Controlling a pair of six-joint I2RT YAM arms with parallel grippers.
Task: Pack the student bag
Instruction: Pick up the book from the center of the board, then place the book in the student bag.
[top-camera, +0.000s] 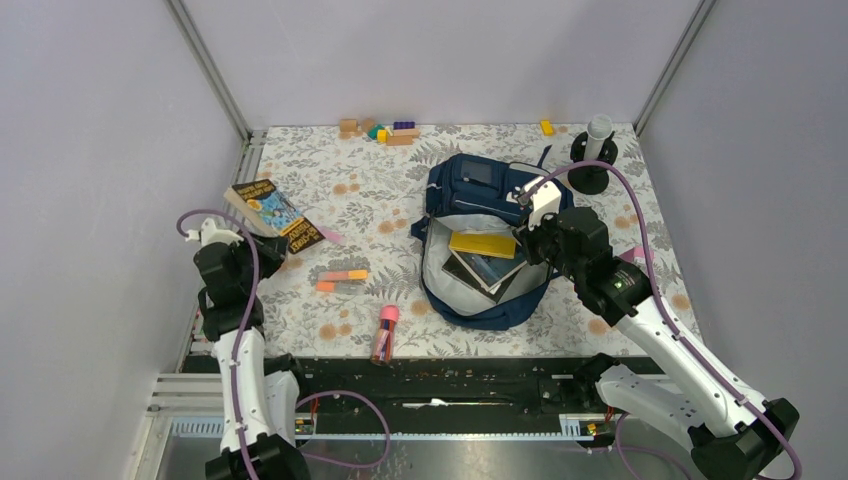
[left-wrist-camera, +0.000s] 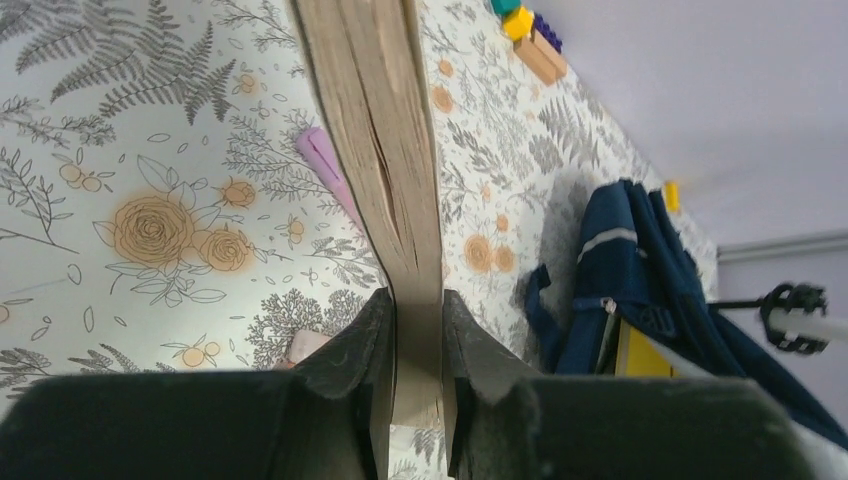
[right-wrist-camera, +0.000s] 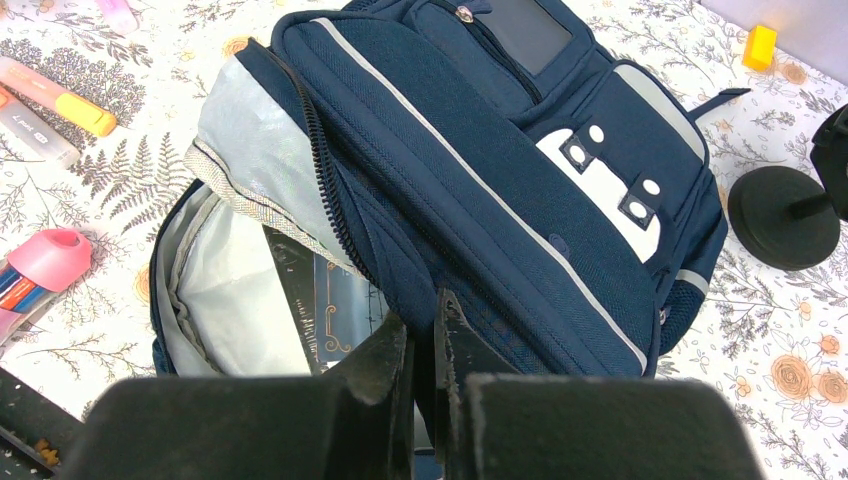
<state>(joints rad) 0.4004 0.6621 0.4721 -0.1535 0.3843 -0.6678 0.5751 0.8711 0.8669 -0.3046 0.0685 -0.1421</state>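
Left gripper (left-wrist-camera: 415, 310) clamps the paperback book (left-wrist-camera: 372, 130) by its page edge near the table's (top-camera: 300, 330) left edge; right gripper (right-wrist-camera: 422, 328), nearly closed, pinches the open student bag's (right-wrist-camera: 480, 170) flap.

Soft, even, bright light fills the overhead view; the navy-blue fabric backpack (top-camera: 487, 185) casts only a faint shadow on the floral-printed tablecloth (top-camera: 360, 205). In the left wrist view a pale glare patch lies on the cloth at lower left, the thick tan-edged paperback book (left-wrist-camera: 380, 150) is crisp, and the left gripper (left-wrist-camera: 417, 305) is dark and blurred. The right wrist view is sharp on the backpack, murky along the bottom.
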